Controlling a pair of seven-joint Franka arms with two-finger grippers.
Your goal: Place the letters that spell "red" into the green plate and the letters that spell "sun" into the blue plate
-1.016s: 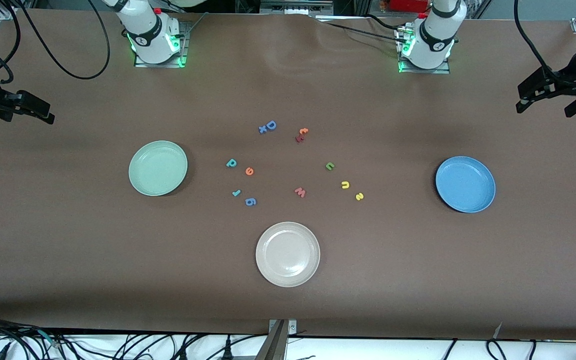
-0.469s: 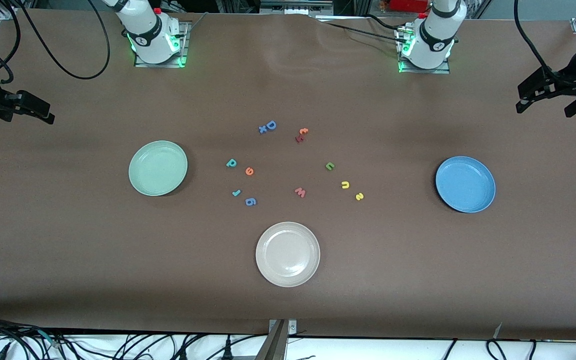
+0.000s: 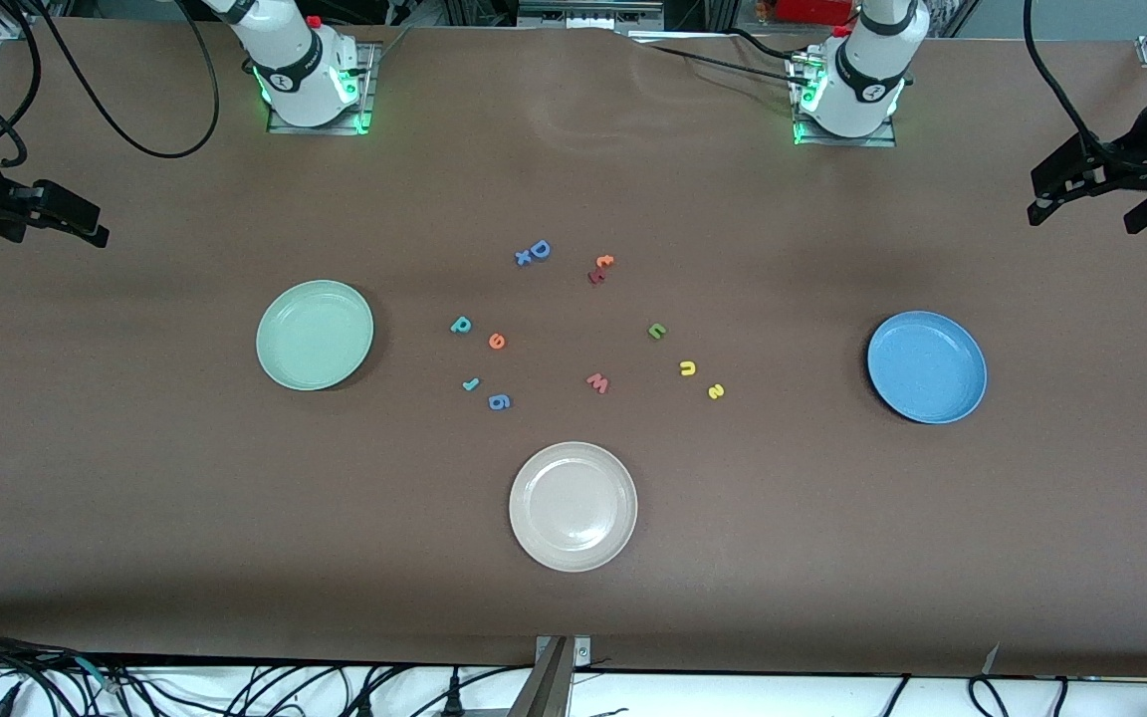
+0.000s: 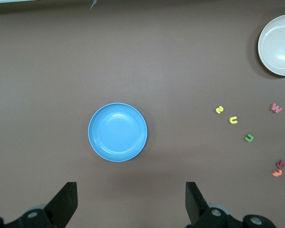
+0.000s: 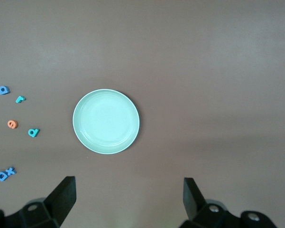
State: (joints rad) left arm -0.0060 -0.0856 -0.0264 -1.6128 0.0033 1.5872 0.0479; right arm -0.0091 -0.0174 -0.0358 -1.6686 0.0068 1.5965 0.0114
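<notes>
The green plate (image 3: 315,335) lies toward the right arm's end, the blue plate (image 3: 927,366) toward the left arm's end. Between them, nearer the green plate, lie the teal "d" (image 3: 461,325), orange "e" (image 3: 497,342) and teal "r" (image 3: 471,383). Nearer the blue plate lie the green "n" (image 3: 657,331), yellow "u" (image 3: 688,368) and yellow "s" (image 3: 716,391). My left gripper (image 4: 131,204) hangs open and empty high beside the blue plate (image 4: 117,132). My right gripper (image 5: 128,202) hangs open and empty high beside the green plate (image 5: 105,121).
A cream-white plate (image 3: 573,506) sits nearer the front camera than the letters. Other letters lie among them: a blue "D" with an "x" (image 3: 534,252), an orange-and-red pair (image 3: 600,268), a red "w" (image 3: 597,382) and a blue "g" (image 3: 499,401).
</notes>
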